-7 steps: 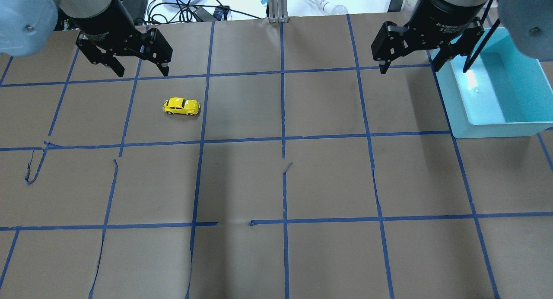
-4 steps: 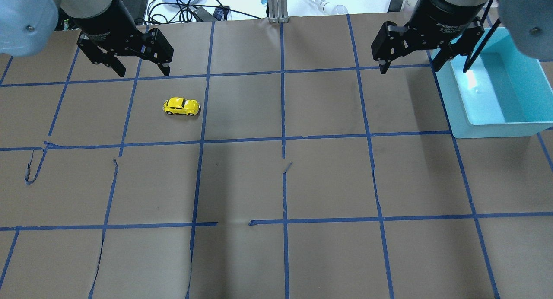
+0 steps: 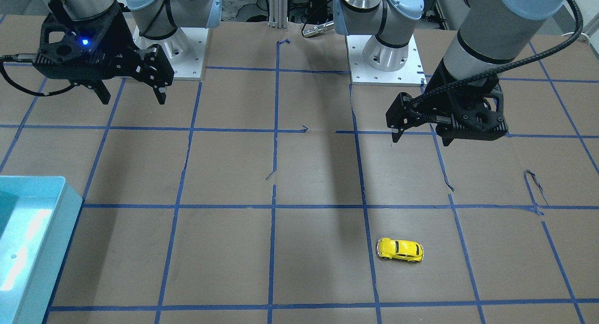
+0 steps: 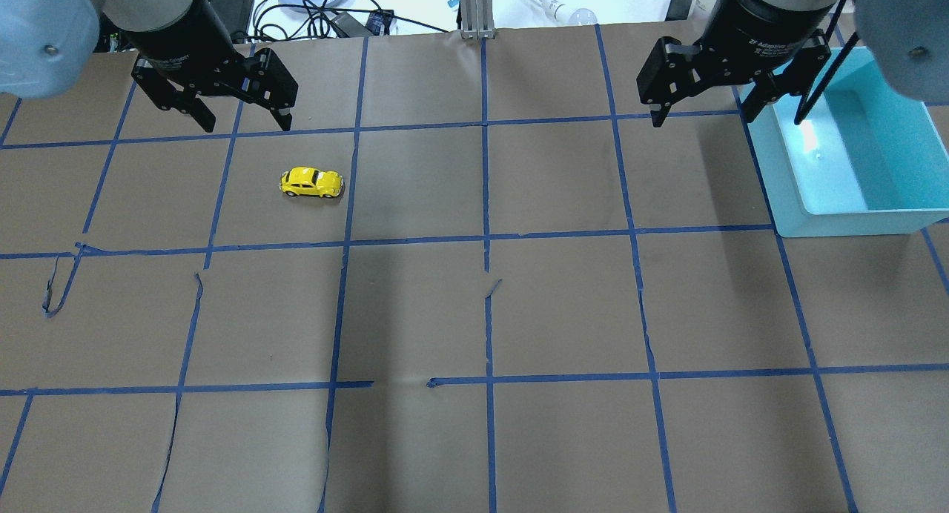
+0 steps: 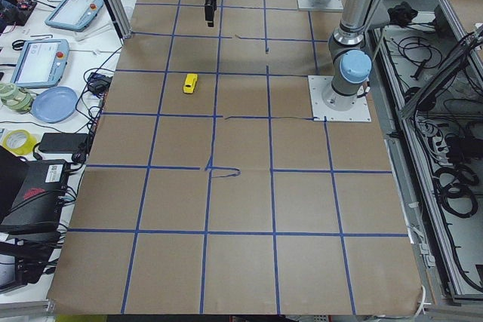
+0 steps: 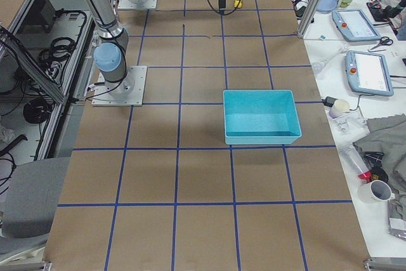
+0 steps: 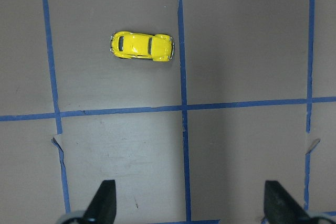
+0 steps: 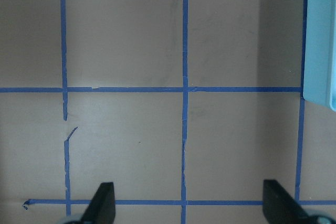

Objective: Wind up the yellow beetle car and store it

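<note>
The yellow beetle car (image 4: 312,182) stands on its wheels on the brown paper, left of centre. It also shows in the front view (image 3: 400,250), the left wrist view (image 7: 142,47) and the left side view (image 5: 190,83). My left gripper (image 4: 243,120) is open and empty, hanging above the table behind the car and a little to its left; its fingertips (image 7: 103,200) show at the bottom of the wrist view. My right gripper (image 4: 704,114) is open and empty, high beside the bin's left rim.
A turquoise bin (image 4: 797,194) sits at the far right, seen too in the front view (image 3: 47,239) and the right side view (image 6: 261,118). Blue tape lines grid the paper; some strips are torn and lifted (image 4: 55,287). Cables and clutter lie beyond the far edge.
The left gripper, the car, the bin and the right gripper have not moved.
</note>
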### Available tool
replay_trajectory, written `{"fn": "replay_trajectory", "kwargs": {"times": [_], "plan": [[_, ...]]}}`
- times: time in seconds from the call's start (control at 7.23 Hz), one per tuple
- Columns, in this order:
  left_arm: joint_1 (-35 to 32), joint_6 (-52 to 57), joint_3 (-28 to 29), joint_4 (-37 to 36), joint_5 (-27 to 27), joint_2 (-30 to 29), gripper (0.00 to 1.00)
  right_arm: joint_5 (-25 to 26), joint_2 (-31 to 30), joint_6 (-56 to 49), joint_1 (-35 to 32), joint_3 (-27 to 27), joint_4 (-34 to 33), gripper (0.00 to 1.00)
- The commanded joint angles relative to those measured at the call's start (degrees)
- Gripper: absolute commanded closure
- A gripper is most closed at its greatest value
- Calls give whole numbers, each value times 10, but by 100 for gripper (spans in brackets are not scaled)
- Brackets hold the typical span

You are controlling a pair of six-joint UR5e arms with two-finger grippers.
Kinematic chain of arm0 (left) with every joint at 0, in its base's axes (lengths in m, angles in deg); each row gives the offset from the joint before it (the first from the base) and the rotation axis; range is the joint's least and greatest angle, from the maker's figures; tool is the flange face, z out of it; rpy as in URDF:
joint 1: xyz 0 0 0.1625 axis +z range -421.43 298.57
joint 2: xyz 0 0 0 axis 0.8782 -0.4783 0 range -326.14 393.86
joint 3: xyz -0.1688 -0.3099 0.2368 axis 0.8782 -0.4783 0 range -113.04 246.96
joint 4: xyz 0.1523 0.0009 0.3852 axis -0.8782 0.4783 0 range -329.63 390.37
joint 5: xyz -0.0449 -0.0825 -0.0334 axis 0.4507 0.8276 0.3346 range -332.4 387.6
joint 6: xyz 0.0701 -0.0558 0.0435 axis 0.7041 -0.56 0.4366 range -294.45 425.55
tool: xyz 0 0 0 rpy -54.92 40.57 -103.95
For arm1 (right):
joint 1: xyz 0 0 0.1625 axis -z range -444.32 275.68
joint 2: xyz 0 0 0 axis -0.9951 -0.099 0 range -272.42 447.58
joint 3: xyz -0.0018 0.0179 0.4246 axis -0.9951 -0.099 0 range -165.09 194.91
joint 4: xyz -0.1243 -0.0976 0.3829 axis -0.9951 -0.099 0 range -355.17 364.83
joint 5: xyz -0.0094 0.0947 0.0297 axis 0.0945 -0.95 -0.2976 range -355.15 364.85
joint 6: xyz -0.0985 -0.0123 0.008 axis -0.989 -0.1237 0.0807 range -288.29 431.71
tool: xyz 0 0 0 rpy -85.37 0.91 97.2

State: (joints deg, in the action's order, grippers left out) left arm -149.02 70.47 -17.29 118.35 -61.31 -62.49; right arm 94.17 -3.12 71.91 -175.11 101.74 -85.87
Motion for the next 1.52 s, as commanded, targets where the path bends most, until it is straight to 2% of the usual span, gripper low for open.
{"fn": "replay_trajectory", "kwargs": {"times": [0.0,0.14,0.28,0.42,0.55,0.83,1.11,1.38], "plan": [[0,-5,-1,0,0,-2,0,0,0,0,-1,0,0,0],[3,-11,-1,-2,-1,-10,0,0,0,0,0,0,1,0],[4,-27,-4,-44,0,-23,0,0,0,0,0,0,0,0],[5,-101,-11,-54,0,-32,0,1,0,0,0,0,1,0],[5,-223,-21,-75,-2,-45,0,0,0,1,-1,0,0,0],[5,-446,-60,-160,-6,-75,0,0,0,0,-1,0,1,0],[16,-510,-90,-245,-8,-107,0,0,0,1,-1,0,0,0],[36,-568,-94,-259,-4,-139,0,0,0,-1,-1,0,1,0]]}}
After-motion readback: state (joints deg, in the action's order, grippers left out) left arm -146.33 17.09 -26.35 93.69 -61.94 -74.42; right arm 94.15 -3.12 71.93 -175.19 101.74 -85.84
